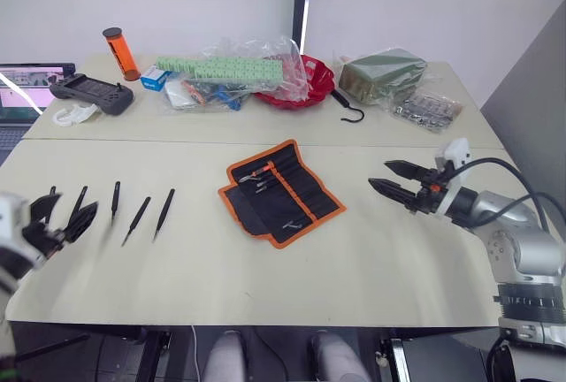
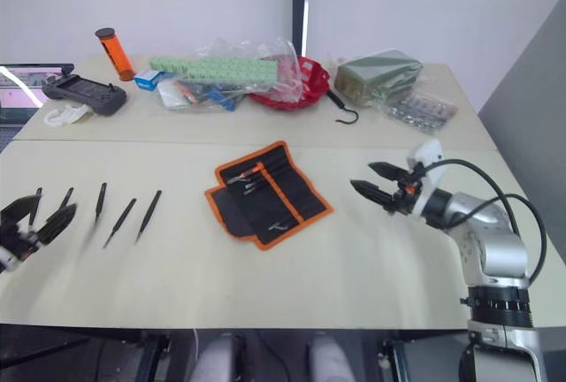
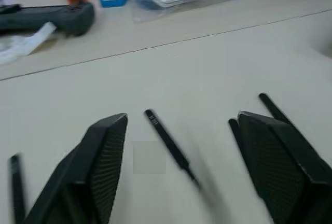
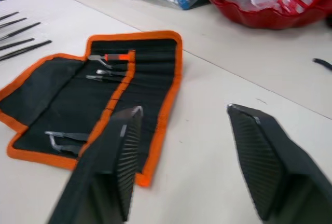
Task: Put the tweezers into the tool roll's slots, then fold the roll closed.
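Observation:
The tool roll [image 1: 281,193], black with orange trim, lies unrolled at the table's middle. A few small metal tools [image 4: 106,72] sit in its slots [image 4: 148,60]. Several black tweezers [image 1: 136,219] lie in a row on the table at the left. My left gripper [image 1: 64,212] is open and low over the left end of that row. In the left wrist view one of the tweezers [image 3: 168,146] lies between its fingers [image 3: 104,146], untouched. My right gripper [image 1: 380,175] hangs open to the right of the roll, pointing at it, with nothing held.
Along the table's far side stand an orange tube [image 1: 121,53], a black controller [image 1: 92,93], clear bags with green parts [image 1: 232,71], a red bowl [image 1: 305,81], a black hook [image 1: 349,108], a dark green bag [image 1: 382,72] and a bag of metal parts [image 1: 427,108]. A laptop [image 1: 26,81] sits far left.

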